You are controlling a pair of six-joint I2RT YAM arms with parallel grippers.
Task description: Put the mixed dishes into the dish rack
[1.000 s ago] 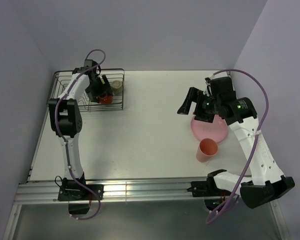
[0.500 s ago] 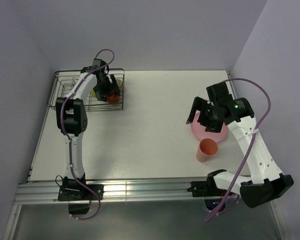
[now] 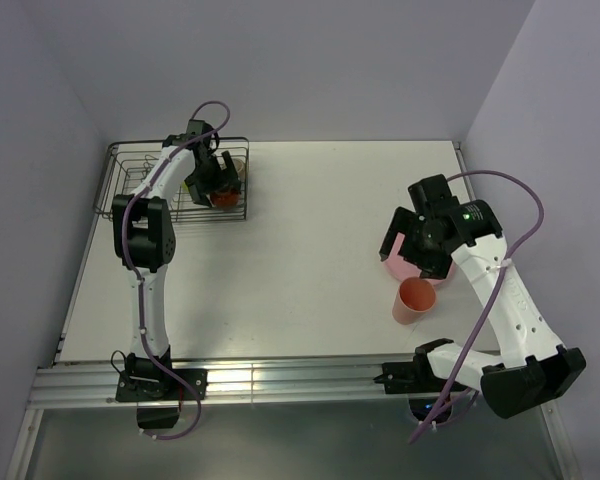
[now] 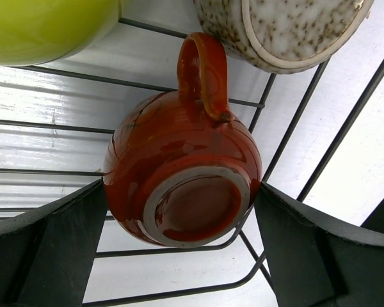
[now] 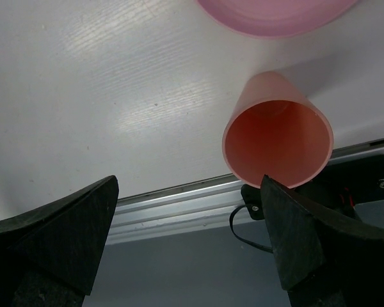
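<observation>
Top external view: two arms reach over a white table [image 3: 300, 260], the left gripper [image 3: 218, 185] at the dish rack [image 3: 130, 165] in the far left corner, the right gripper [image 3: 408, 255] above loose dishes near the right edge.
Left gripper: spread wide, one dark finger [image 4: 51, 243] on each side of the mug, lifting nothing.
Mug [image 4: 185, 185]: orange-red, base up, lying on the rack wires right between the left fingers and just beside both. Its handle points away, past the fingertips.
Bowl [image 4: 45, 29]: lime-green, in the rack, beyond the tip of the finger on the left of the wrist view.
Speckled cup [image 4: 281, 29]: beige-grey, in the rack, beyond the other fingertip and just past the mug's handle.
Right gripper: spread wide, gripping nothing, hanging above the table.
Salmon cup [image 5: 278, 147]: upright on the table with its mouth up, outside the rack. It sits below the right gripper, close to the finger on the right of the wrist view and well apart from the other.
Pink plate [image 5: 275, 16]: flat on the table, outside the rack, beyond the right fingertips and past the salmon cup.
Metal rail [image 5: 179, 204]: runs along the table's near edge, under the right fingers.
</observation>
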